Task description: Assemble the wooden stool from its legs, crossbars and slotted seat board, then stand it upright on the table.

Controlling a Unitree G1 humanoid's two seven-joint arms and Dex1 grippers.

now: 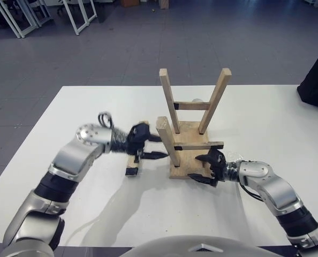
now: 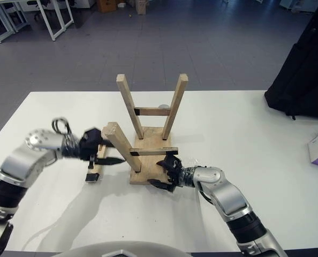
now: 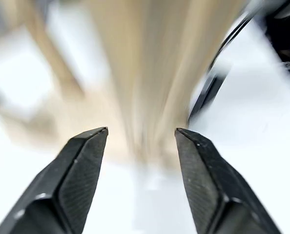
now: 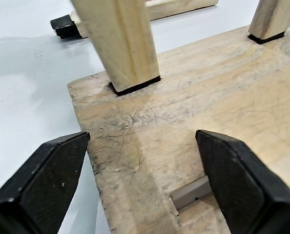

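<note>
Left wrist view: leg (image 3: 155,73) blurred beyond fingers (image 3: 81,165).

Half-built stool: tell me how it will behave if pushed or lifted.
Probably stiff: it's solid wood, the seat board lying flat on the table. Likely to slide rather than tip when pushed low. Lifted, the legs may wobble or slip out, since the near crossbar hangs free at one end and one slot is empty.

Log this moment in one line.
seat board flat on table; three legs slotted; fourth leg lying loose; left fingers open; right fingers open
</note>
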